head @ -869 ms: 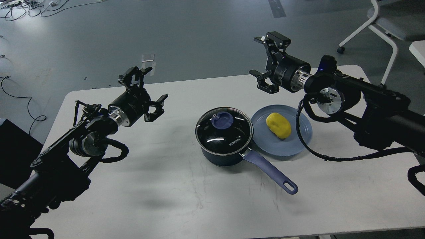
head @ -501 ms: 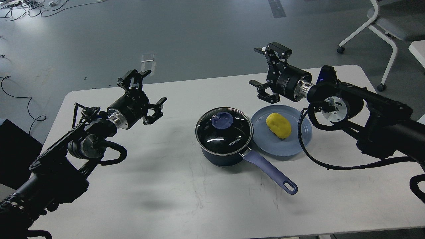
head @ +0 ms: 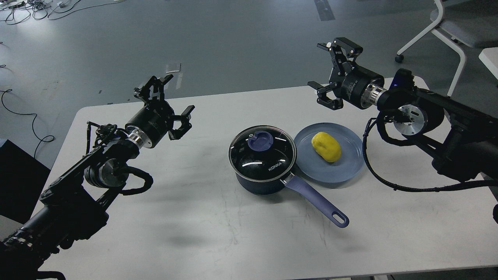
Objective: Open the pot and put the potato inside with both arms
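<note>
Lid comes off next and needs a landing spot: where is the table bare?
Bare table lies left of the pot, below the left pincer, and along the near edge in front of the handle. Crowded right of the pot: the plate with the potato sits against it, by the right arm's cable.

White table (head: 163,217) with rounded corners, its top faintly scuffed and scratched, standing on a smooth grey floor (head: 233,42). Beyond the table's far right corner, a white-framed chair (head: 447,23) on castors with a grey seat. Beyond its far left corner, loose black cables (head: 27,7); a dark strip (head: 324,9) marks the floor behind the table. Diffuse overhead light, soft shadows.
</note>
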`<state>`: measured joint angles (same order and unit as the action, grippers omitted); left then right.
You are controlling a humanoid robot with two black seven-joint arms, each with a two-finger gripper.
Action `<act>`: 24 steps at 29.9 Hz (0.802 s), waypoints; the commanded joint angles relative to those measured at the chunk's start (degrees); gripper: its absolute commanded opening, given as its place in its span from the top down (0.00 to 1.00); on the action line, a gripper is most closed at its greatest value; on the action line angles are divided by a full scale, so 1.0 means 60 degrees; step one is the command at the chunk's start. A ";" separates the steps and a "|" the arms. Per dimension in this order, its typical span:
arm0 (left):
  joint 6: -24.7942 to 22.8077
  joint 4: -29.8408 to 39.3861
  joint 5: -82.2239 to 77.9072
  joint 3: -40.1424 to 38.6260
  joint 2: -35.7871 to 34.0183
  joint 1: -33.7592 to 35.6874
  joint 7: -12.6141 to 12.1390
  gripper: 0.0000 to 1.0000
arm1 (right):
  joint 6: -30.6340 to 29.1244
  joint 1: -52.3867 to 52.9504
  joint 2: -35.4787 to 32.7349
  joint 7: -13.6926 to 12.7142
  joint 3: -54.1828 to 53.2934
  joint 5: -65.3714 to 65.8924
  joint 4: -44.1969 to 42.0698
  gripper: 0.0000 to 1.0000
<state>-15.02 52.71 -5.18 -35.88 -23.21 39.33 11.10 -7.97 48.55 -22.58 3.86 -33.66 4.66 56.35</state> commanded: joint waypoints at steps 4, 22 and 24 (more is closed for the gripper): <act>0.0159 0.0018 -0.0030 0.0120 0.0045 0.0022 0.0041 0.00 | 0.0010 0.0052 -0.0133 0.0001 -0.0058 0.0000 0.0012 0.00; 0.1288 0.0048 -0.0425 0.0150 0.0016 0.0461 -0.0780 0.00 | 0.0010 0.0536 -0.0514 0.0015 -0.0014 0.0000 -0.0002 0.00; 0.1259 0.0062 -0.0425 0.0150 0.0016 0.0505 -0.0765 0.00 | 0.0010 0.0536 -0.0499 0.0015 -0.0014 0.0000 -0.0002 0.00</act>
<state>-7.20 53.01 -7.86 -34.88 -23.03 41.92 6.31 -7.91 51.66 -25.67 3.97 -33.79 4.63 56.40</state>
